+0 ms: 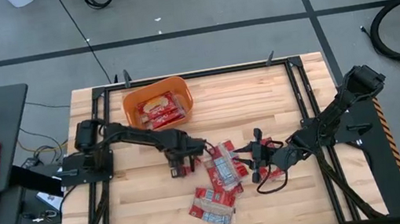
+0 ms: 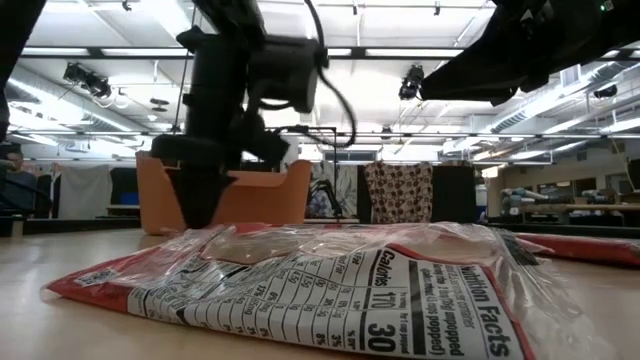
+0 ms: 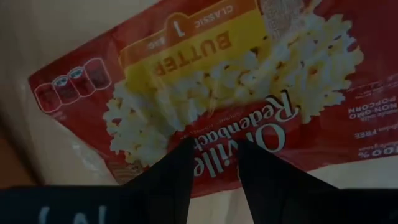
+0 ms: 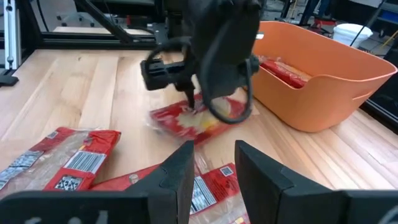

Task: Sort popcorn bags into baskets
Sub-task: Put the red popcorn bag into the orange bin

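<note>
The orange tub [image 1: 156, 102] is seen at the table's [image 1: 151, 207] far edge, with at least two red bags [image 1: 162, 111] lying inside it. The left gripper [image 1: 183, 160] is lowered near the tub, on the side toward the table's middle, over a butter-popcorn bag [image 3: 236, 93]; its fingers [image 3: 180, 168] are set slightly apart with their tips at the bag's lower edge, though whether the bag is pinched cannot be told. Farther from the tub, loose bags [image 1: 221, 164] are spread on the wood, one [image 1: 214, 204] lying farthest out. The right gripper [image 1: 258, 155] is held beyond these bags, fingers [image 4: 180, 171] parted and nothing between them.
</note>
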Action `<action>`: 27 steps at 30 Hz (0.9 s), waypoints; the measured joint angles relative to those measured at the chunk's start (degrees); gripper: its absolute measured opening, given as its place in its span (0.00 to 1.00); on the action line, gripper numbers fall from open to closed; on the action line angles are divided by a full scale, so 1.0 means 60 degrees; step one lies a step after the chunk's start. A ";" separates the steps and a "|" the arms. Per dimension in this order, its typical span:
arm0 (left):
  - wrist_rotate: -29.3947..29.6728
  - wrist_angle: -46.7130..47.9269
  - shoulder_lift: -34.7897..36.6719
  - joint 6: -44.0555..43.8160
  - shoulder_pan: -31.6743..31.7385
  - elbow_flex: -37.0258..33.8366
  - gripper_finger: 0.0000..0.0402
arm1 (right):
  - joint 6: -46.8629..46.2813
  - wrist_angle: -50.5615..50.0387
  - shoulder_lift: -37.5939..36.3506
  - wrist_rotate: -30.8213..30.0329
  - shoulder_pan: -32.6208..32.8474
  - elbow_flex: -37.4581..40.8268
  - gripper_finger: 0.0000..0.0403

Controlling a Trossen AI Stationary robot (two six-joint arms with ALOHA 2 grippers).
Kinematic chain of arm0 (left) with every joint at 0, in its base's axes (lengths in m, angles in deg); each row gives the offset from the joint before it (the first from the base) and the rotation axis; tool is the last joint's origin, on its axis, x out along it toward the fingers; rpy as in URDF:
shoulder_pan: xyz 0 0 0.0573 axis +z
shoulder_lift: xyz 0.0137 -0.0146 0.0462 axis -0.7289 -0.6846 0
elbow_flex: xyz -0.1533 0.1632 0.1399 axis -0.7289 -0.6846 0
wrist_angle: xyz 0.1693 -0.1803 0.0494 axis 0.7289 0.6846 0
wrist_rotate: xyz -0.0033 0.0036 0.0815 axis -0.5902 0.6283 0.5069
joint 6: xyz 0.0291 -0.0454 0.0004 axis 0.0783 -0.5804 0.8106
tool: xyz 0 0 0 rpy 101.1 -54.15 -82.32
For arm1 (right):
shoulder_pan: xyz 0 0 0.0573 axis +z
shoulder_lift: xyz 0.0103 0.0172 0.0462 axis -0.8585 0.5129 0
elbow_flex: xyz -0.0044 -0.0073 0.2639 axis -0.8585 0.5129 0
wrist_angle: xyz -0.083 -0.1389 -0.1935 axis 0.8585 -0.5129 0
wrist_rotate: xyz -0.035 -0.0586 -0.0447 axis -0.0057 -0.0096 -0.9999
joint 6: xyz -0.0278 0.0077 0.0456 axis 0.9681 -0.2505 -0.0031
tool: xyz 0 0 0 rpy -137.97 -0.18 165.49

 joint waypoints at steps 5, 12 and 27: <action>-0.0209 0.0742 0.0000 -0.1009 0.0065 0.0344 0.32 | 0.0003 -0.0003 0.0000 0.0002 0.0000 0.0000 0.30; 0.0018 0.1114 0.0176 0.0047 -0.0615 0.1198 0.32 | -0.0019 0.0001 0.0000 0.0026 0.0000 0.0000 0.30; 0.4350 0.1001 0.0186 0.1229 -0.2989 -0.0718 0.47 | -0.0017 0.0017 0.0000 0.0064 0.0000 0.0000 0.30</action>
